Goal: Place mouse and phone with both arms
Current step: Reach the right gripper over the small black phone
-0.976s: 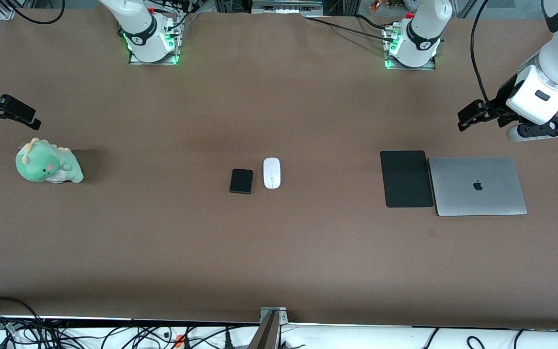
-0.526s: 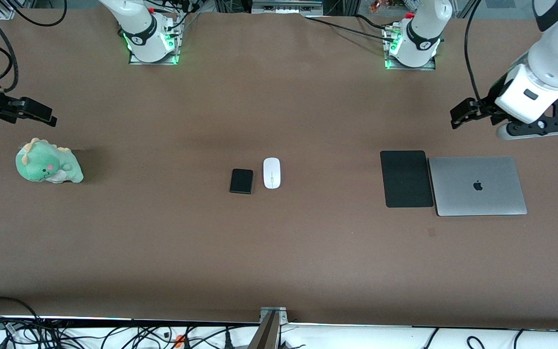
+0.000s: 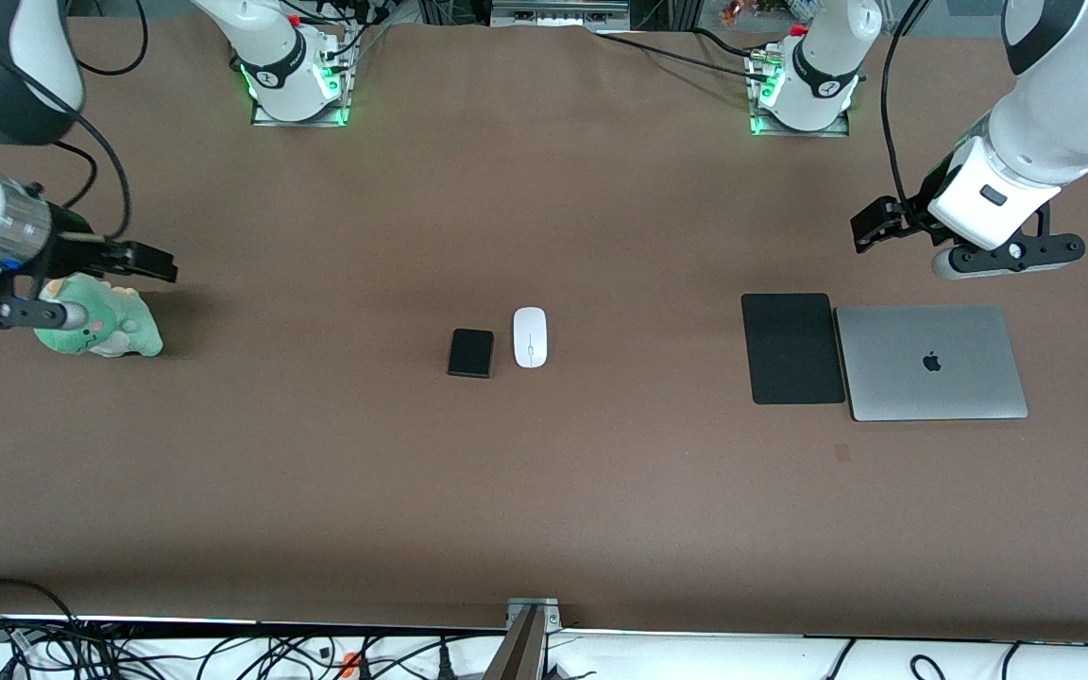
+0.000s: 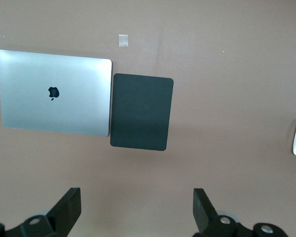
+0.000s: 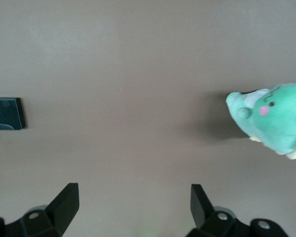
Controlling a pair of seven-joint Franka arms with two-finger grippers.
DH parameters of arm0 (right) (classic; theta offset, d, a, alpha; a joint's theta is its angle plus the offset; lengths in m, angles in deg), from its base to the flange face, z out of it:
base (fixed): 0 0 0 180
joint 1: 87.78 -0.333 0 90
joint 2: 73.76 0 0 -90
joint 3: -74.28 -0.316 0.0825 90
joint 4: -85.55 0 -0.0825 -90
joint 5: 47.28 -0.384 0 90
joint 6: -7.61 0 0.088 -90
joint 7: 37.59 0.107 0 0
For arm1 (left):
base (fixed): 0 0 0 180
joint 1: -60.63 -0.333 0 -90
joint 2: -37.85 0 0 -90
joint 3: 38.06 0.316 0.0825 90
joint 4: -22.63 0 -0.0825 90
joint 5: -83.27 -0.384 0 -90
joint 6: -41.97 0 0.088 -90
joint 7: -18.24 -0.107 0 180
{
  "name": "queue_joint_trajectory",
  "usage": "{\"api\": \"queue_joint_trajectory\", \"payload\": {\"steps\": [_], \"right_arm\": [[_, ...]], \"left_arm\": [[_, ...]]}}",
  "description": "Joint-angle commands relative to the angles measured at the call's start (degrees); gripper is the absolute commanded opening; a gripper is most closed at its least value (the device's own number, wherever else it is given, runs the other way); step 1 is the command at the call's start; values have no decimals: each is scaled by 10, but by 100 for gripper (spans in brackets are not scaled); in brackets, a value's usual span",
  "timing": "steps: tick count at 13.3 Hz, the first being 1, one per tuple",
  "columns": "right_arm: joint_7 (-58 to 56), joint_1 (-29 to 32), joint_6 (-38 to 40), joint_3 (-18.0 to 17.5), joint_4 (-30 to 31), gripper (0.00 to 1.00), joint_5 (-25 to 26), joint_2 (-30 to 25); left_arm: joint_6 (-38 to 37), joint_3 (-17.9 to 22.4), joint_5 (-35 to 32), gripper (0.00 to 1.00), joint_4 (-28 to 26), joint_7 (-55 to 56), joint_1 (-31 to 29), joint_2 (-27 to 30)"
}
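Brown table — mouse touches phone. We bring left gripper, right gripper — jaws open, empty — straight over mouse, phone.

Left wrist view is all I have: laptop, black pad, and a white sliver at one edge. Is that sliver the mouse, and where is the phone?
Observer: Yes, that is the mouse. The phone lies flat beside it at mid-table, on the side toward the right arm's end.
Operator: Where is the right gripper?
Observer: The right gripper is open over bare table next to a green plush dinosaur, at the right arm's end.
Operator: Is my left gripper over the pad?
Observer: No. The left gripper is open over bare table, not over the mouse pad or the laptop.
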Motion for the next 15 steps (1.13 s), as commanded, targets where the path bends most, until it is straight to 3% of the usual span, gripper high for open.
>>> {"api": "queue_joint_trajectory", "payload": {"steps": [1, 6, 11, 15], "right_arm": [[89, -44, -26, 0, 4, 100, -1, 21], [144, -124, -99, 0, 4, 100, -1, 73], [177, -195, -217, 0, 2, 100, -3, 144], [267, -254, -306, 1, 0, 100, 2, 209]], "left_arm": [[-4, -4, -3, 100, 11, 7, 0, -10], [-7, -4, -3, 100, 11, 4, -4, -10], [-8, -4, -3, 100, 10, 6, -3, -11], [-8, -4, -3, 100, 10, 6, -2, -11]]}}
